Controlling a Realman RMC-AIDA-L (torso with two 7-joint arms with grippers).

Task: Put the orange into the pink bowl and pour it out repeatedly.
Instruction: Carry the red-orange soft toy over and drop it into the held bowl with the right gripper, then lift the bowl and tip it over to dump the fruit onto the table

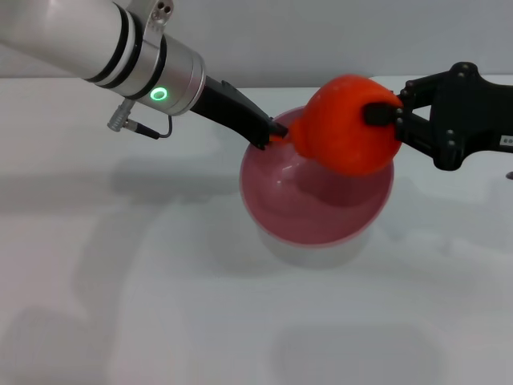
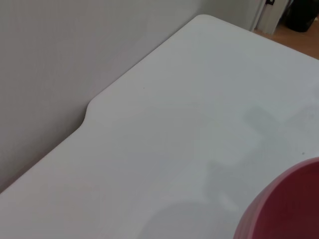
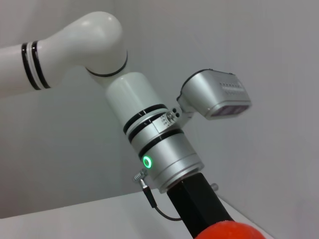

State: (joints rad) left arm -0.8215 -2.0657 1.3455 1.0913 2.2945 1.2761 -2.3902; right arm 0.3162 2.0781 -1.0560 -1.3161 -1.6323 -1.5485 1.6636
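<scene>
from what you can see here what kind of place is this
Probably a robot lab or test room: a bare white table against a plain grey wall, with only the pink bowl and the orange on hand, and wood flooring past the table's end.

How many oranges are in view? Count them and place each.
1. The orange is clamped in the right gripper, held above the pink bowl; the left gripper is at the bowl's rim. None hidden that I can see.
</scene>
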